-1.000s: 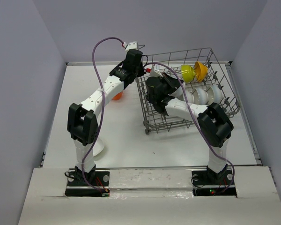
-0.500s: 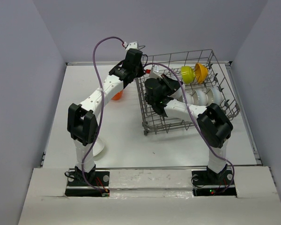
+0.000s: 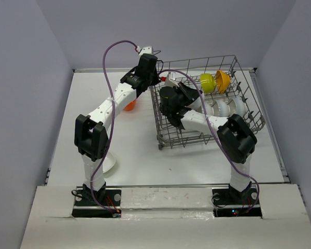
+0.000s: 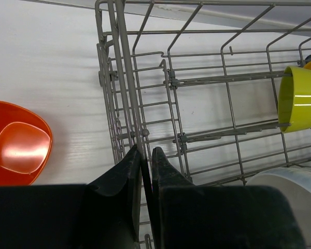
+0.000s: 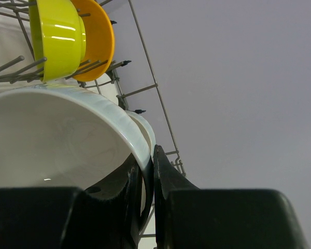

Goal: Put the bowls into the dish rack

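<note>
Am seating white bowl (image 5: 57,135) in dish rack (image 4: 223,79): R end effector (image 5: 147,155) clenched on its rim, lime bowl (image 5: 54,36) racked beyond. L end effector (image 4: 145,151) pinching rack wall wire, steadying. Next, I reckon: lower bowl into slot, release. Red-orange bowl (image 4: 20,142) lying left of L end effector.

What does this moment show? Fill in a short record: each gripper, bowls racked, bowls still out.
Left gripper: shut on a wall wire of the grey wire dish rack
Right gripper: shut on the rim of a glossy white bowl inside the rack
Racked: lime green bowl, orange-yellow bowl
On the table: red-orange bowl, another white bowl
</note>
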You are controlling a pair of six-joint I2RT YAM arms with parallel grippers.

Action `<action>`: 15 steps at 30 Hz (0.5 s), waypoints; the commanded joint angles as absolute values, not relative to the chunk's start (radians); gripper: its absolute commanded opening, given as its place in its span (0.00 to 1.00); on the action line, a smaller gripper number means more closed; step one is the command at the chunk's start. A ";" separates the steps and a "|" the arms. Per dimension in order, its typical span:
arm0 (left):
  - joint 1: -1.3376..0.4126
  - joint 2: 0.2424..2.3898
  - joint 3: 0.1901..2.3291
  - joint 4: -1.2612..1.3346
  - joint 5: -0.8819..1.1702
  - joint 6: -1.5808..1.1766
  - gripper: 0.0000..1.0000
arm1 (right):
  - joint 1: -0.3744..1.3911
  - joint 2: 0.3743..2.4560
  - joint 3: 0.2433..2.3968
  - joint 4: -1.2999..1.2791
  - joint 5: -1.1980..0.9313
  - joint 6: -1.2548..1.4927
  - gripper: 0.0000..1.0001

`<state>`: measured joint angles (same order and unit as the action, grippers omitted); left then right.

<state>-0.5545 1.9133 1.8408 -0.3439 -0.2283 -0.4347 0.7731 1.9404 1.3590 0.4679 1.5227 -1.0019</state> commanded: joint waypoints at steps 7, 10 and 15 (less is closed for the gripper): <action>-0.578 1.859 1.887 -0.322 -0.186 -0.367 0.15 | 0.851 2.051 1.365 0.370 1.580 -1.117 0.01; -0.578 1.862 1.887 -0.321 -0.180 -0.368 0.07 | 0.851 2.031 1.381 0.368 1.580 -1.118 0.01; -0.581 1.859 1.887 -0.321 -0.184 -0.371 0.00 | 0.851 1.997 1.374 0.368 1.578 -1.118 0.01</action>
<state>-0.5476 1.9133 1.8408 -0.3424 -0.2218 -0.4313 0.7780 1.9572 1.3846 0.4610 1.5429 -1.0073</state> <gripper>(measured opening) 0.189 0.145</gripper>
